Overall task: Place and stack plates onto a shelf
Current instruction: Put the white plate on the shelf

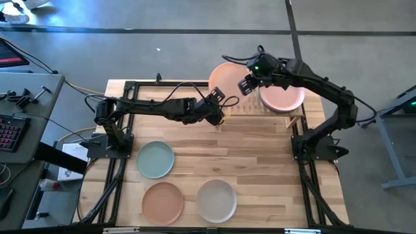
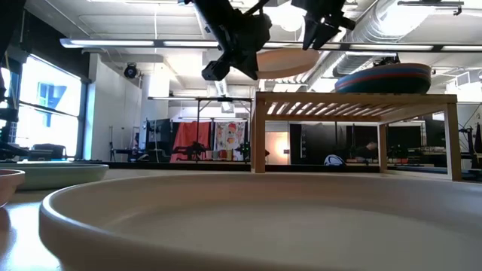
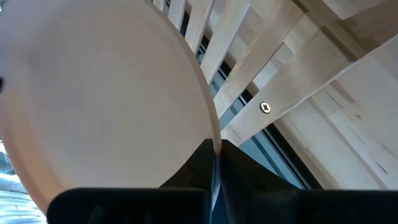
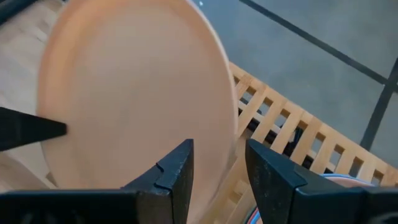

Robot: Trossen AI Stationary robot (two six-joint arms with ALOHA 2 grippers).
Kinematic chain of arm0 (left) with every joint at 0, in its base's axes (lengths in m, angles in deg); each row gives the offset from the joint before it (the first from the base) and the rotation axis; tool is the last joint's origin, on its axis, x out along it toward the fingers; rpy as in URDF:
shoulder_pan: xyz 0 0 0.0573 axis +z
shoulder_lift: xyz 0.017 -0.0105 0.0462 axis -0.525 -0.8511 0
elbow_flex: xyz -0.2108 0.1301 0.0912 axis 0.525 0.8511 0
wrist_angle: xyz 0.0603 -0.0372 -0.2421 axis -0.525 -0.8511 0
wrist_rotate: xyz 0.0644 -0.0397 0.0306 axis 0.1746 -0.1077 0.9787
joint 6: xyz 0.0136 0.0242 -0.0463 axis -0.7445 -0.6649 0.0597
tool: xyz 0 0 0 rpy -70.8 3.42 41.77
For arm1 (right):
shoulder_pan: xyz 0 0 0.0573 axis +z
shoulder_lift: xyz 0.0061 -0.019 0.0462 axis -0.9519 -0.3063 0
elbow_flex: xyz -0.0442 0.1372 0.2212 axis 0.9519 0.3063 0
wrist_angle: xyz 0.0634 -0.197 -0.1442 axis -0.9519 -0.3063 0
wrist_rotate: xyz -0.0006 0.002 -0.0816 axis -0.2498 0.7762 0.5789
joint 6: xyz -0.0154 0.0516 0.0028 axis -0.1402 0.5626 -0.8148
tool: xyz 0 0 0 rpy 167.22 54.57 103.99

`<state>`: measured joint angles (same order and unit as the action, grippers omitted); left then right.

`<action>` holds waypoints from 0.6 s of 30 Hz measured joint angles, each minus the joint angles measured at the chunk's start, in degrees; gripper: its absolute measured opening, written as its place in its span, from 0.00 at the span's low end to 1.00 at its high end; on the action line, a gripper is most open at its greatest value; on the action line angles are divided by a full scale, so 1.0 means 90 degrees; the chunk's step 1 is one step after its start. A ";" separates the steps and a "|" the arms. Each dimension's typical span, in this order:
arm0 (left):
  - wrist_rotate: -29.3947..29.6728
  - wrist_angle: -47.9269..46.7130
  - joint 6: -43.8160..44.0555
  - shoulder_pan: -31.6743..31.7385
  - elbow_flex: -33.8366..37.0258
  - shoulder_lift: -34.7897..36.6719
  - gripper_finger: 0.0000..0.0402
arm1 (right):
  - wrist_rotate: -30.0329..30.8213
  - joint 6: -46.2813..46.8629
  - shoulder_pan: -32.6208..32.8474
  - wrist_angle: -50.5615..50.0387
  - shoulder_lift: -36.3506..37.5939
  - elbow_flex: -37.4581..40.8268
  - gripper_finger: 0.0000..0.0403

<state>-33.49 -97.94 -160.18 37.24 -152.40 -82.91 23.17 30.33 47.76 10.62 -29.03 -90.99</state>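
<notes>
Beige plate (image 1: 225,79): held above the shelf (image 1: 296,116), left half, edge clamped in the left pincer (image 1: 218,110). Right pincer (image 1: 246,86): fingers parted, straddling the opposite rim. Stacked plates (image 1: 282,97): on the shelf's right half.

The held plate (image 1: 225,78) is beige-peach. On the light-wood slatted shelf (image 1: 260,107) a pink plate (image 1: 284,97) tops a stack edged blue, red and dark teal. On the pale plank tabletop (image 1: 260,162) lie a pale green plate (image 1: 155,159), a terracotta plate (image 1: 162,202) and a cream plate (image 1: 216,200). Both hands are black
</notes>
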 joint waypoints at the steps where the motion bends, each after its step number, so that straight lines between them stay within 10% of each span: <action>1: 0.0002 0.0000 0.0000 -0.0003 0.0000 0.0000 0.02 | -0.0002 -0.0017 0.0000 -0.0024 -0.0042 0.0000 0.33; 18: -0.0062 -0.0012 -0.0005 0.0007 0.0000 0.0000 0.02 | 0.0071 -0.0163 -0.0039 -0.0111 -0.0113 0.0000 0.02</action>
<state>-34.05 -98.05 -160.22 37.30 -152.40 -82.91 23.81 28.86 47.41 9.63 -30.05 -90.99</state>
